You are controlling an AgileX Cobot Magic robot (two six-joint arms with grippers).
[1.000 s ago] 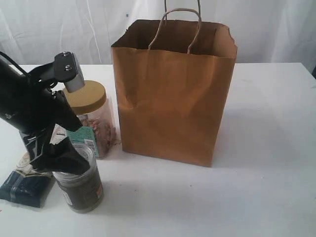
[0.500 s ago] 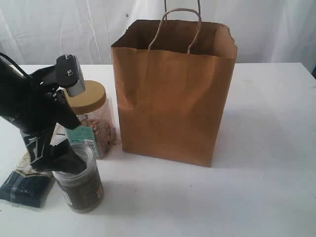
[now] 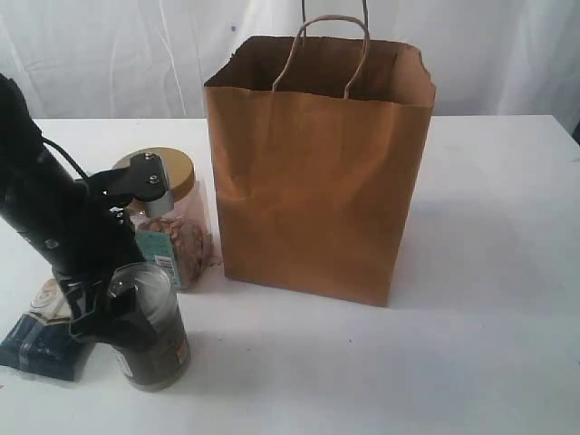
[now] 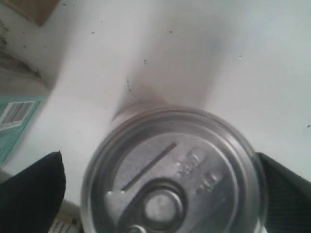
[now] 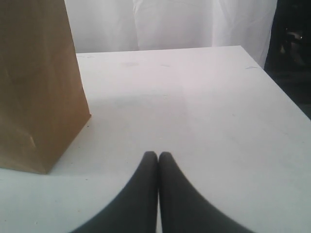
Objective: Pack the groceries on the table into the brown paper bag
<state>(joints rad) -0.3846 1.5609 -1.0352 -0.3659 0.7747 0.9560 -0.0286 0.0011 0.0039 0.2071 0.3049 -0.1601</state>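
My left gripper [image 3: 127, 306] is open and lowered over the silver-lidded dark jar [image 3: 152, 337] at the front left of the table [image 3: 489, 317]. In the left wrist view its fingers [image 4: 34, 194] flank the jar's lid [image 4: 172, 170], with a strip of table showing on one side. Behind stands the tan-lidded clear jar [image 3: 181, 181]. A navy packet [image 3: 41, 349] lies at the far left. The brown paper bag [image 3: 317, 181] stands open in the middle. My right gripper [image 5: 158, 156] is shut and empty over bare table beside the bag [image 5: 34, 87].
A white curtain [image 3: 109, 54] hangs behind the table. The clear jar's barcode label [image 4: 17, 114] lies close to the dark jar. The table's right edge [image 5: 286, 102] drops to a dark floor. Bare tabletop stretches right of the bag.
The left arm has come down: its wrist dropped from above the tan lid to beside it, and the fingers now sit lower around the dark jar. Nothing else moved.
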